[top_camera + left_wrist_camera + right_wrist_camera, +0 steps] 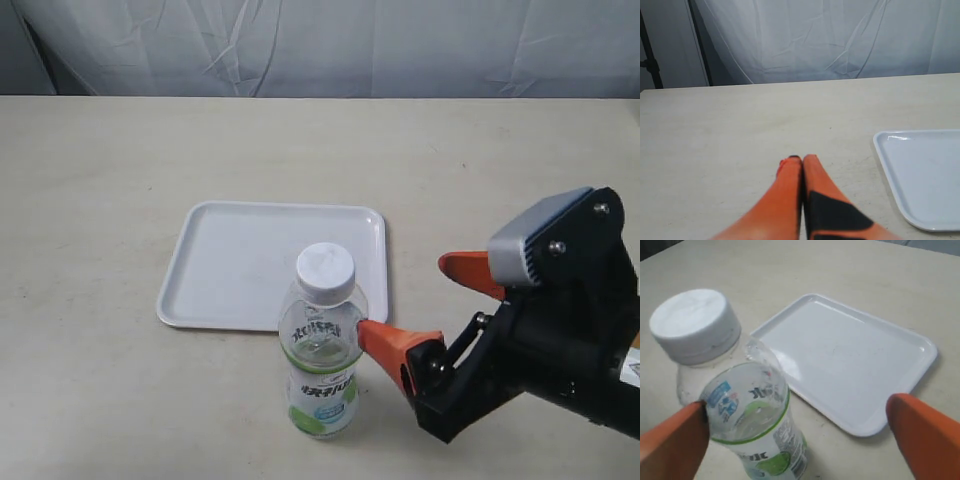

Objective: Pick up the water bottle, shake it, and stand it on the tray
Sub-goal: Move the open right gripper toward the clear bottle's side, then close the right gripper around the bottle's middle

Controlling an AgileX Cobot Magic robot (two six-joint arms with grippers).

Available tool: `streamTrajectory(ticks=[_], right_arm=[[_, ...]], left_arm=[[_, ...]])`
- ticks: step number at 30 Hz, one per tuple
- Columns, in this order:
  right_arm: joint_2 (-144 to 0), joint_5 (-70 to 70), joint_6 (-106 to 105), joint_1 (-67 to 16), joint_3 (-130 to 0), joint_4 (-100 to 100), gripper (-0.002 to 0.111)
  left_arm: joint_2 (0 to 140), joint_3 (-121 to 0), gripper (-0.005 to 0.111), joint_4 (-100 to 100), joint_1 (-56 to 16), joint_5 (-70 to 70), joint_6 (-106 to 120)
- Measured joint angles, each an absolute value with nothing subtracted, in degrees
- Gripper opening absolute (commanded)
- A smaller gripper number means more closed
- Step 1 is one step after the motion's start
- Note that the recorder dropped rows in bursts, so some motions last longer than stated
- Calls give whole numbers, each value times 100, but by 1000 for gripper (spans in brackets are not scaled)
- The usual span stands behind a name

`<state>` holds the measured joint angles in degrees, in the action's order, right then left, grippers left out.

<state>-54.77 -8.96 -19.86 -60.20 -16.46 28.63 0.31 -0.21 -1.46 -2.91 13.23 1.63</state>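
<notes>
So the water bottle (322, 370) is standing upright on the table (100, 180), cap on, just off the near edge of the tray (240, 260), not on it. The right gripper (402, 295) is spread wide and holding nothing. One orange finger tip sits right up against the bottle's side at label height, and I honestly can't tell if it's touching. The other finger is well clear, out over bare table beside the tray. The left gripper (801, 159) is off over the table with its fingers pressed together, tray beside it.
</notes>
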Motion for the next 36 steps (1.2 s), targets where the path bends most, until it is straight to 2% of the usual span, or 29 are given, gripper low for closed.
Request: streamTrajectory(ticks=[4,7,18,36], right_arm=[[-5477,-267,-1960,-6725,-1859,2774,94],[-5477,-603,-1960,-7021,-1987,2725,94],[-6773,-1888,-1969,-7021,-2049,2556,94],[-8614,-2231,-1969,-7021,-2852,2452,92]], left_arm=[[31,-21,0,-146,-291,1323,163],[31,-21,0,-146,-291,1323,163],[31,-21,0,-146,-291,1323,163],[31,-21,0,-146,-291,1323,163]])
